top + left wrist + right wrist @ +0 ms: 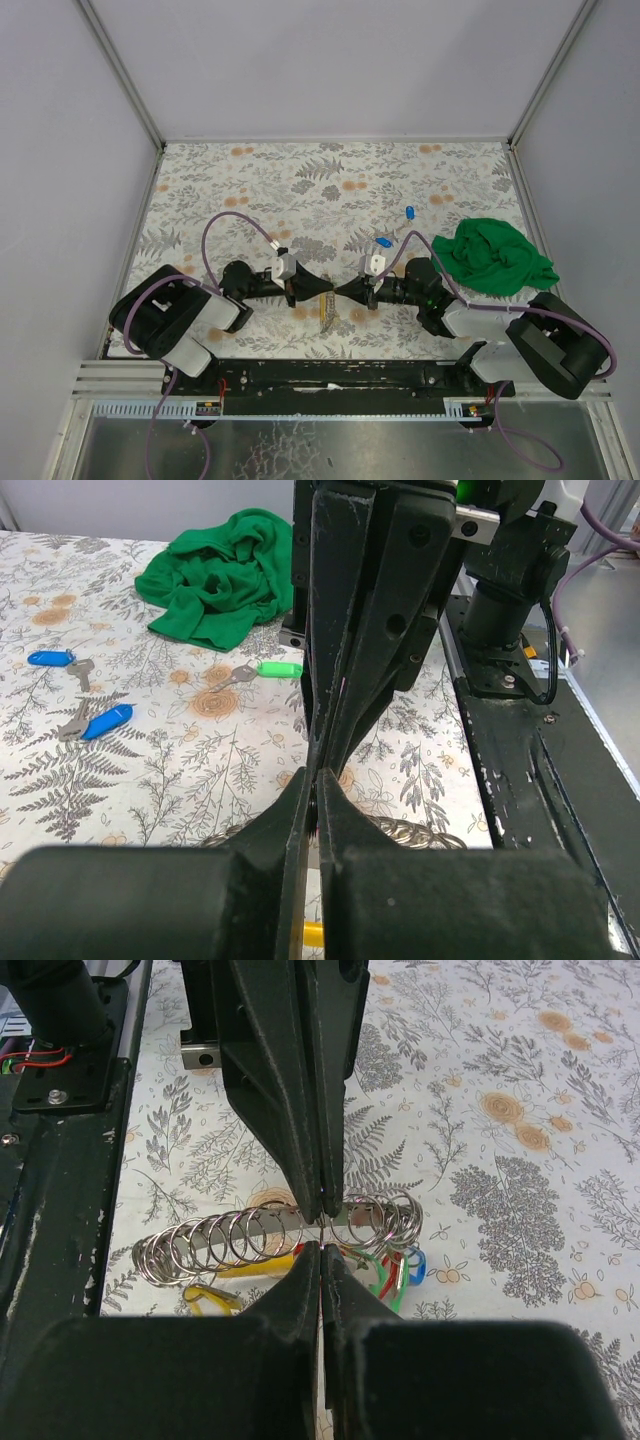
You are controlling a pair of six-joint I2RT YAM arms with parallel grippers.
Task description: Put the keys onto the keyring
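My left gripper (pixel 325 287) and right gripper (pixel 342 289) meet tip to tip low over the table's near middle. Both are shut, and a thin silvery keyring (pixel 323 1228) shows edge-on as a fine wire between their tips. In the right wrist view my right gripper (pixel 321 1250) points at the left fingers (pixel 290 1090). In the left wrist view my left gripper (pixel 318 778) faces the right fingers (pixel 350 630). Two blue-tagged keys (pixel 105 721) (pixel 50 658) and a green-tagged key (pixel 265 670) lie loose on the cloth; the blue ones also show from the top view (pixel 384 243) (pixel 411 211).
A row of several silvery rings on a bar (pixel 230 1240), with yellow (pixel 250 1262), green, red and blue (pixel 415 1260) tags, lies just under the grippers. A crumpled green cloth (pixel 495 257) lies at the right. A black rail (pixel 330 372) runs along the near edge.
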